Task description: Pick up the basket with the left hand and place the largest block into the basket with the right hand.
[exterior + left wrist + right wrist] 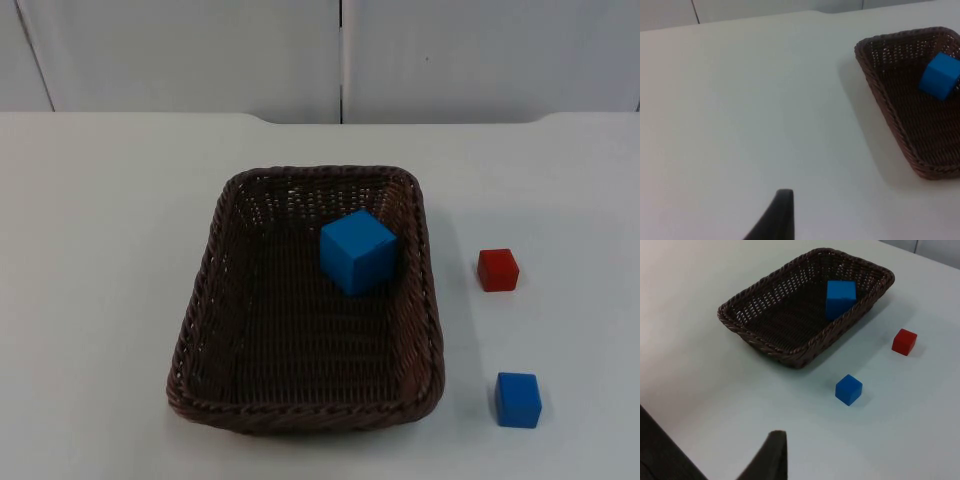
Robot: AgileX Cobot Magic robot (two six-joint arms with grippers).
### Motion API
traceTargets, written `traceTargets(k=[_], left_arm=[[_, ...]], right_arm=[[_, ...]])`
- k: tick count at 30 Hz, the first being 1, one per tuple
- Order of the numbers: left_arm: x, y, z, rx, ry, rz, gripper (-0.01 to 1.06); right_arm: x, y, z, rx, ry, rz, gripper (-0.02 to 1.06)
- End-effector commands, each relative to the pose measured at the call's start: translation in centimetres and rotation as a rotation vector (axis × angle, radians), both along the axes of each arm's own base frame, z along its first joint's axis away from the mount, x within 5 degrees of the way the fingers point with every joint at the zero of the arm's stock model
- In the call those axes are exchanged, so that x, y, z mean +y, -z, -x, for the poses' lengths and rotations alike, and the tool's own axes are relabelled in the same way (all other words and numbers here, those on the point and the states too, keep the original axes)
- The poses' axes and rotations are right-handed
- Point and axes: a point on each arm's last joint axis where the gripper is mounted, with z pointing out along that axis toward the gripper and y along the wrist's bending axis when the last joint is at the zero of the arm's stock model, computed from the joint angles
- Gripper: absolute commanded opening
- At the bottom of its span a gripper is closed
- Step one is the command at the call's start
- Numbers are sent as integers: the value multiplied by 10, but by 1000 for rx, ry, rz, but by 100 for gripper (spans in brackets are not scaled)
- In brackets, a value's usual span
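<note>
A dark brown wicker basket (200, 300) rests flat on the white table, mid-picture in the top view. Inside it, against the far right wall, sits the large blue block (358, 250), which the wrist views also catch (940, 76) (840, 297). My left gripper (782, 215) hangs over bare table well to the left of the basket (890, 115), touching nothing. My right gripper (772, 455) is held back above the table, apart from the basket (760, 342) and the loose blocks. Both arms wait away from the objects.
Two small blocks lie on the table right of the basket: a red one (497, 269) (904, 341) farther back and a blue one (518, 399) (848, 389) nearer the front. The grey partition wall (340, 55) closes the table's far edge.
</note>
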Motion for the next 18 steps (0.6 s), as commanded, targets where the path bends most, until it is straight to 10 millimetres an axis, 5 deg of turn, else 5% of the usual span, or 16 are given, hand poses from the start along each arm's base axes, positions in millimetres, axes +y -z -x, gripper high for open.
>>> traceTargets(k=[1,18], left_arm=[[0,1,0,1,-4,-1,105],[0,1,0,1,-4,-1,105]], right_arm=[[-1,0,0,-13,-8,4,105],[0,0,0,-11,-7,3,105]])
